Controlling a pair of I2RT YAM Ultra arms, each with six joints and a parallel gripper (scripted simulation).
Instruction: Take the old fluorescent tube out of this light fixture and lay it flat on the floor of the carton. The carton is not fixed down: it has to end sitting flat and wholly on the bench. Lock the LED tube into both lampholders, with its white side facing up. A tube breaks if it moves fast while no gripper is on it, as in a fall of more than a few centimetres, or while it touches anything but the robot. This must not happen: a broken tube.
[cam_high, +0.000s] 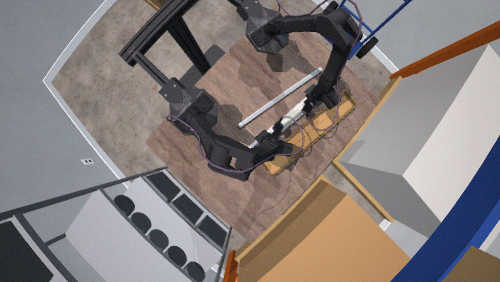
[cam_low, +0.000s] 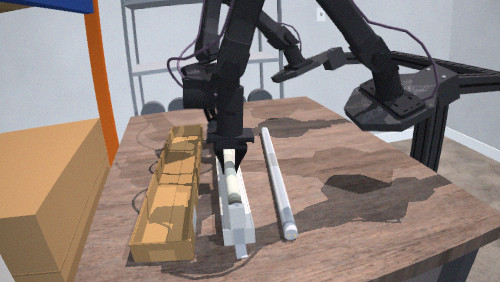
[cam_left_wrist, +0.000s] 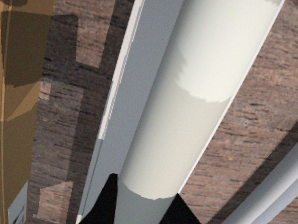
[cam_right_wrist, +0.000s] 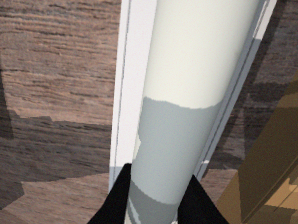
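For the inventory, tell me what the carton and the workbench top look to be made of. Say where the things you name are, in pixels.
Carton (cam_high: 274, 173) (cam_low: 161, 251): probably matt cardboard, from its plain tan, thin folded walls.
Bench top (cam_high: 200, 172) (cam_low: 340, 250): likely wood or wood-look laminate, dull finish, given its brown streaky grain.

So the worktop (cam_high: 180, 160) (cam_low: 320, 200) is brown wood, with the light fixture (cam_high: 290, 112) (cam_low: 237, 220) on it, open carton (cam_high: 273, 172) (cam_low: 162, 252) at its 9 o'clock in the exterior view, loose tube (cam_high: 280, 98) (cam_low: 278, 185) at its 3.
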